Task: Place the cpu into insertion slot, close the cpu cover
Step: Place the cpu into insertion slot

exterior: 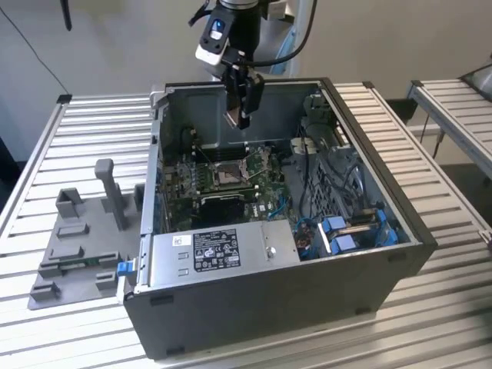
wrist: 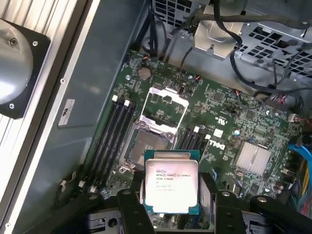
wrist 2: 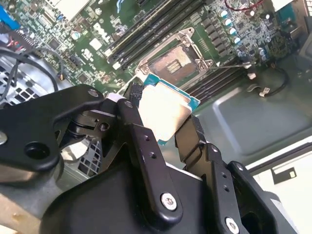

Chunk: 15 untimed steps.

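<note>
Clamping flat square metallic cpu, black jaws above silver-rimmed insertion slot.

The exterior view shows us the whole computer case from above, well back; both wrist views look down close past the gripper onto its motherboard.

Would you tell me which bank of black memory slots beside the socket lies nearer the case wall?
The bank running along the grey case wall; the other bank sits across the insertion slot, toward the finned silver heatsink.
</note>
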Motion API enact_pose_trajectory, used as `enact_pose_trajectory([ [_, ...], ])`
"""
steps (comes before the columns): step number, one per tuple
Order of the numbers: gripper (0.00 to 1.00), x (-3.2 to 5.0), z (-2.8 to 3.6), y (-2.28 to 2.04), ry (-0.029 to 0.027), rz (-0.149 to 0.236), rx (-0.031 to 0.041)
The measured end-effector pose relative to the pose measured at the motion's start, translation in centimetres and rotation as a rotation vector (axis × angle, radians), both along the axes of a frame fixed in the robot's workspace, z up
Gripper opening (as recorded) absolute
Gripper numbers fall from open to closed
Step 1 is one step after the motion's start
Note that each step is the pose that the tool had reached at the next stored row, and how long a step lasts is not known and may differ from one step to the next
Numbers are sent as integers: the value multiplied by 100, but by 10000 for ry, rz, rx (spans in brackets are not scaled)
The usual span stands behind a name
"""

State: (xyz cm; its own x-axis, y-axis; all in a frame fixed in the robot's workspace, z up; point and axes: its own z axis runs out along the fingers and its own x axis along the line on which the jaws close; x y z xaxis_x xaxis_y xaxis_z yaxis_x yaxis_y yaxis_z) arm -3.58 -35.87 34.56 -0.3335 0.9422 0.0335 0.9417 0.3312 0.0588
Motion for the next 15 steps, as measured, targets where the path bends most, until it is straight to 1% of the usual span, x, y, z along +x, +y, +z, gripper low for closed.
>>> enact_pose_trajectory([
  [8, 54, -5, 0, 0, 125, -778, -1],
  [15, 54, -18, 0, 0, 176, -1422, 2],
])
